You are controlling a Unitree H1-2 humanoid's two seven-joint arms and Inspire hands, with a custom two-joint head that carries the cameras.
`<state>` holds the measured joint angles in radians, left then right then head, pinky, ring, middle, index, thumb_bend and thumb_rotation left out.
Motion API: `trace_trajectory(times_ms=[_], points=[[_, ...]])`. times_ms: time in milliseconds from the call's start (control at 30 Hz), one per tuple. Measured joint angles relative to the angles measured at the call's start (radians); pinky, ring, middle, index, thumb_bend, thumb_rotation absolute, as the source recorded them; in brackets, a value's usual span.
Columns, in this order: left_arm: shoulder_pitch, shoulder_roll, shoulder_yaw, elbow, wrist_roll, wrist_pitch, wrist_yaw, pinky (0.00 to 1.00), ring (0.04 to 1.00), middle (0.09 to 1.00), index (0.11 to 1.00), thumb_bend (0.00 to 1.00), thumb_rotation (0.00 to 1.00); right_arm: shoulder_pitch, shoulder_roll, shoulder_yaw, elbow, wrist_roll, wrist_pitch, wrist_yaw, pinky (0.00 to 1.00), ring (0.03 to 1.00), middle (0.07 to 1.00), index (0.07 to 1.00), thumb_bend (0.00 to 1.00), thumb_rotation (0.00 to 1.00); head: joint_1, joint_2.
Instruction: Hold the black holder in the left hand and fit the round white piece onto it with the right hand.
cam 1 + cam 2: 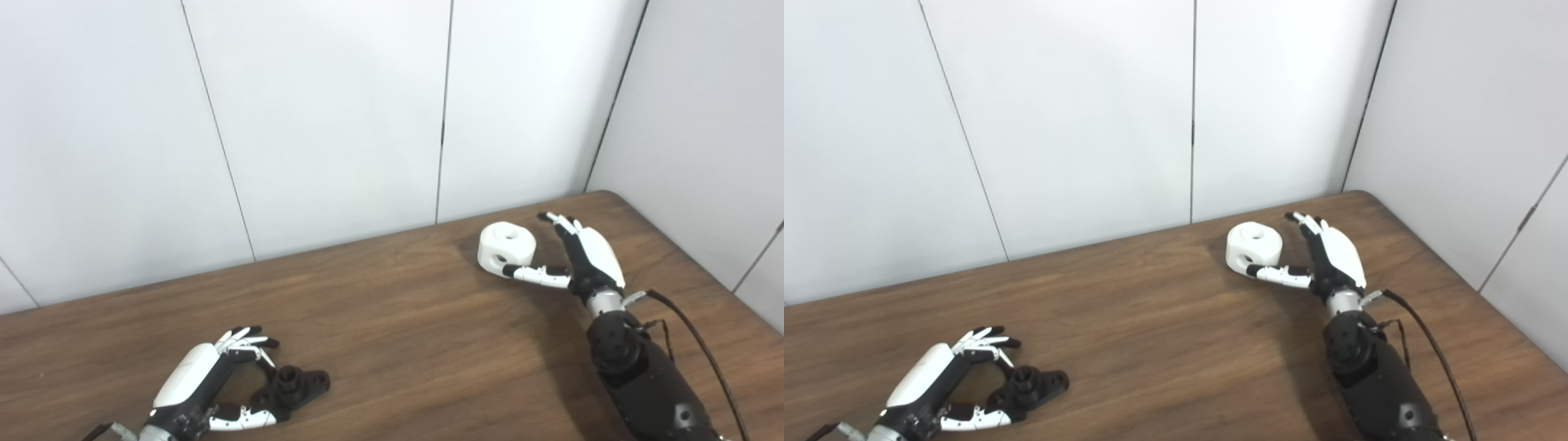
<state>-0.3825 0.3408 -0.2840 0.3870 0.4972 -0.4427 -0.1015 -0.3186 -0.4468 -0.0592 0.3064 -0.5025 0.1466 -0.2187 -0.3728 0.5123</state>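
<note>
Now left hand [202, 380] cups black holder [294, 387]; right hand [582, 257], spread, brackets round white piece [506, 248].

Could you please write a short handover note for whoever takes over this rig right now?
Left hand: open around the black plastic holder at the near left of the brown wooden table; no firm grip visible.
Right hand: open beside the round white plastic piece at the far right, thumb at its near side, fingers apart.
Done: both hands at their parts.
Left: grasp both, lift, fit the piece onto the holder.
</note>
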Motion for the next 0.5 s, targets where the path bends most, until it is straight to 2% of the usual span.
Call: trace_trajectory(times_ms=[267,500], points=[[0.005,0.000,0.005,-0.010,0.001,0.002,-0.004,1.00,0.934,0.809,0.483,0.52,0.04,-0.012,-0.006,0.042,0.025,-0.064,0.005,-0.027,1.00,1.000,0.944,0.757,0.98,0.54,0.006,0.003],[0.006,0.000,0.009,-0.011,0.001,0.002,-0.010,1.00,0.929,0.807,0.483,0.52,0.04,-0.029,-0.006,0.063,0.049,-0.083,0.010,-0.047,1.00,1.000,0.942,0.753,0.97,0.55,0.012,0.002]])
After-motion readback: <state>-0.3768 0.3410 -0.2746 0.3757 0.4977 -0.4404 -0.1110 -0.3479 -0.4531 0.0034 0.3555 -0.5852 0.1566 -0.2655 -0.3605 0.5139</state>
